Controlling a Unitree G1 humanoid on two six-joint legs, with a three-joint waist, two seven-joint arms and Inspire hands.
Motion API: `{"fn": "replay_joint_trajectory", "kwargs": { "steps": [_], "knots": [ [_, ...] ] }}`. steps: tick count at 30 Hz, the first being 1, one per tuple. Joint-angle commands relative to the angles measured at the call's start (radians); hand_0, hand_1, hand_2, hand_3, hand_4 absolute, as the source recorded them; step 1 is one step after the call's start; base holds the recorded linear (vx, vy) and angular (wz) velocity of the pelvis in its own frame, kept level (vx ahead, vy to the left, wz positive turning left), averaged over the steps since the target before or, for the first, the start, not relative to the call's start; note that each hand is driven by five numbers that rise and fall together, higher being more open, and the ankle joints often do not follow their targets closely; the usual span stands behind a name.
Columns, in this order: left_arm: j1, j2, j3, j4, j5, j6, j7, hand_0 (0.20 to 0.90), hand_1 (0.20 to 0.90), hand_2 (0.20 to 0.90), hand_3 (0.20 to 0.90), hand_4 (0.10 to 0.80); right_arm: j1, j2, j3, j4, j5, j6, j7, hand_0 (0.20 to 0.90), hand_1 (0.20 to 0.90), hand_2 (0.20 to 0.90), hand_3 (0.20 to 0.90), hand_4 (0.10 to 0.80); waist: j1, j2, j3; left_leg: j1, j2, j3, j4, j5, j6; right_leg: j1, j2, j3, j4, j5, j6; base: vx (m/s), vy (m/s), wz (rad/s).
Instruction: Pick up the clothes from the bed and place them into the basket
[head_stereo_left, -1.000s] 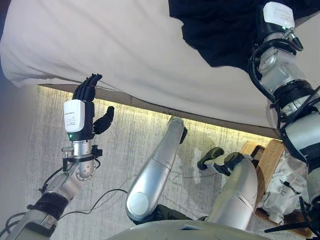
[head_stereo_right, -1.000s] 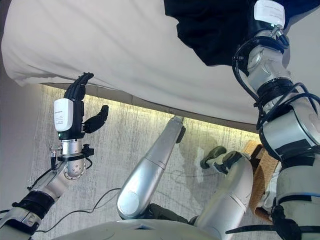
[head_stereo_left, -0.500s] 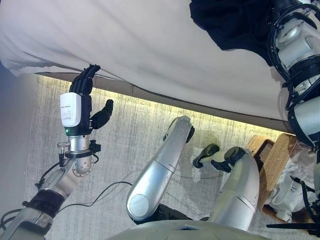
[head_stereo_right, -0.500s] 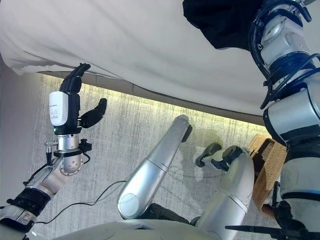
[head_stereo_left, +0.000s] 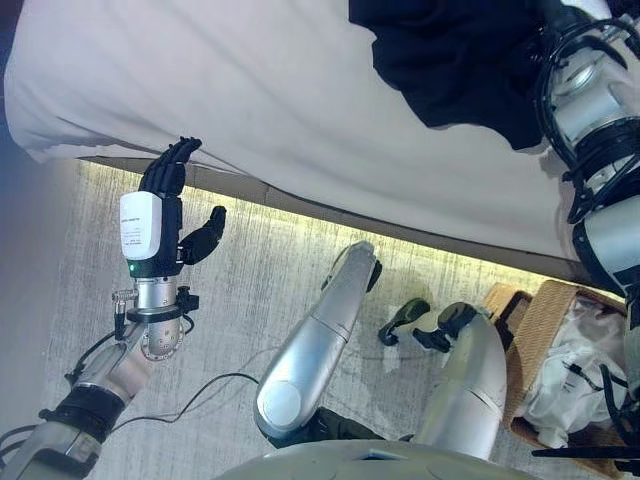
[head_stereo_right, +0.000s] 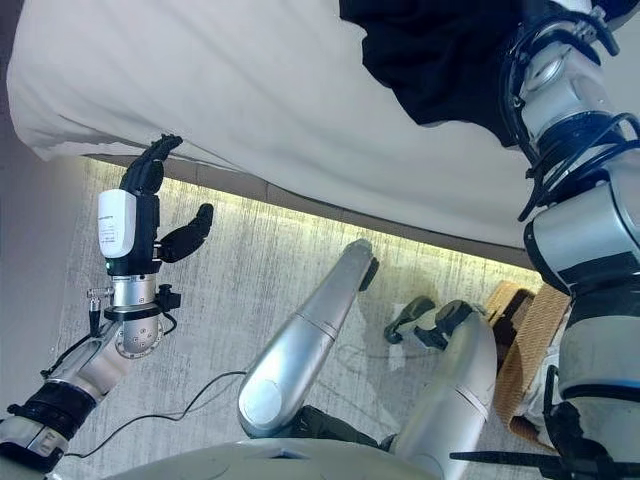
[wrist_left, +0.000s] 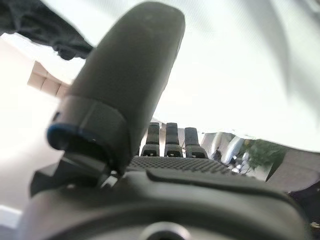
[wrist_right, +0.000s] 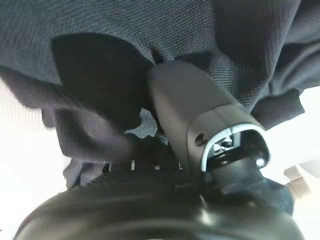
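Observation:
A black garment (head_stereo_left: 450, 50) lies bunched on the white bed (head_stereo_left: 250, 90) at the far right. My right arm reaches into it from the right. In the right wrist view my right hand (wrist_right: 200, 115) has its thumb pressed into the black cloth (wrist_right: 150, 20), which is gathered over the fingers. My left hand (head_stereo_left: 168, 178) is open and empty, held upright in front of the bed's near edge at the left; its straight fingers (wrist_left: 167, 135) show in the left wrist view.
A woven basket (head_stereo_left: 520, 330) stands on the pale carpet at the lower right, with white clothes (head_stereo_left: 580, 370) in it. The bed's edge runs across the view above a lit strip of floor.
The camera has shifted. The black garment stays bunched around my right hand. My left hand keeps its open, upright pose by the bed's edge.

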Motion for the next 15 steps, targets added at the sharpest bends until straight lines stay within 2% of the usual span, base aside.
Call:
{"fn": "replay_joint_trajectory", "kwargs": {
  "steps": [1,5,13,14,15],
  "knots": [
    [-0.016,0.045,0.089,-0.049,0.005,-0.049,0.049,0.9,0.9,0.9,0.9,0.8,-0.059,-0.022,0.032,-0.058,0.018,-0.057,-0.073,0.3,0.3,0.3,0.2,0.1,-0.011,-0.025,-0.046,0.099,0.015,0.083,-0.116,0.048,0.073,0.116,0.059,-0.08,-0.101,0.115,-0.011,0.013,0.022,-0.11],
    [-0.027,0.04,0.09,-0.046,-0.005,-0.03,0.017,0.9,0.9,0.9,0.9,0.8,-0.036,-0.042,0.002,-0.075,0.019,-0.069,-0.083,0.3,0.3,0.3,0.2,0.1,-0.027,-0.04,-0.047,0.213,0.026,0.084,-0.206,0.071,0.066,0.228,0.053,-0.08,-0.183,0.139,-0.007,0.06,0.042,-0.16],
    [-0.048,0.024,0.072,-0.021,-0.002,-0.013,-0.069,0.9,0.9,0.9,0.9,0.8,0.024,-0.151,-0.048,-0.161,0.052,-0.077,-0.096,0.3,0.3,0.3,0.2,0.1,-0.075,-0.094,-0.175,0.473,0.103,0.101,-0.512,0.139,0.038,0.516,0.069,-0.1,-0.508,0.231,0.014,0.106,0.005,-0.19],
    [-0.051,0.021,0.068,-0.013,-0.004,-0.012,-0.077,0.9,0.9,0.9,0.9,0.8,0.03,-0.164,-0.055,-0.168,0.054,-0.088,-0.095,0.3,0.3,0.3,0.2,0.1,-0.081,-0.098,-0.192,0.503,0.11,0.102,-0.549,0.152,0.034,0.547,0.074,-0.102,-0.55,0.242,0.017,0.051,0.038,-0.32],
    [-0.053,0.013,0.064,-0.007,-0.002,-0.005,-0.092,0.9,0.9,0.9,0.9,0.8,0.036,-0.182,-0.065,-0.189,0.05,-0.093,-0.097,0.3,0.3,0.3,0.2,0.1,-0.093,-0.104,-0.217,0.54,0.12,0.11,-0.625,0.194,0.034,0.585,0.082,-0.111,-0.634,0.285,0.013,0.079,0.048,-0.33]
  ]
}}
